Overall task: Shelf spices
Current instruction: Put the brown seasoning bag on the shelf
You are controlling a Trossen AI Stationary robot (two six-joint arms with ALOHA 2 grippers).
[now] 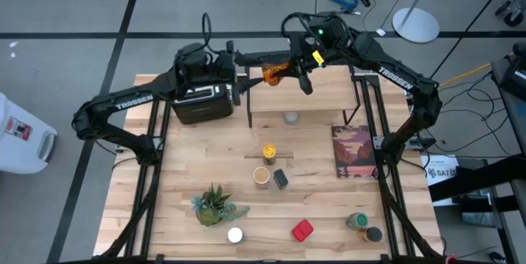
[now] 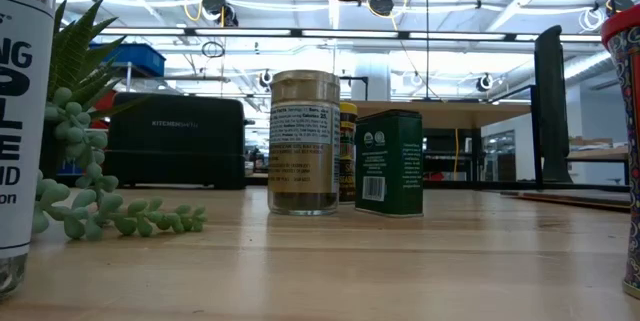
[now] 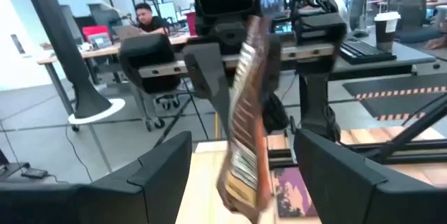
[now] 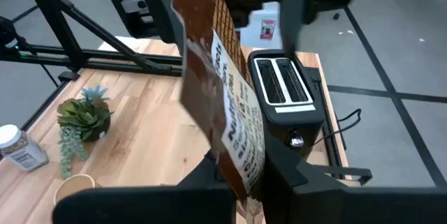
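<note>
A white-labelled shaker (image 2: 20,121) looms beside the potted plant (image 1: 215,205). High over the shelf (image 1: 316,91), the right gripper (image 1: 289,71) clamps an amber packet (image 1: 276,72); the left gripper (image 1: 243,79), spread, apparently faces it near the toaster (image 1: 202,104).

Amber packet (image 1: 277,72) tilted, aloft above wooden shelf (image 1: 329,91); spices scattered on tabletop.

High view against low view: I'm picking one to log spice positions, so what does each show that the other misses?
Only the high view shows the shelf, the red tin and the right claw shut on the amber packet. Only the low view shows the labels on the tan-lidded jar and the dark green tin. Both show the toaster and the plant.
</note>
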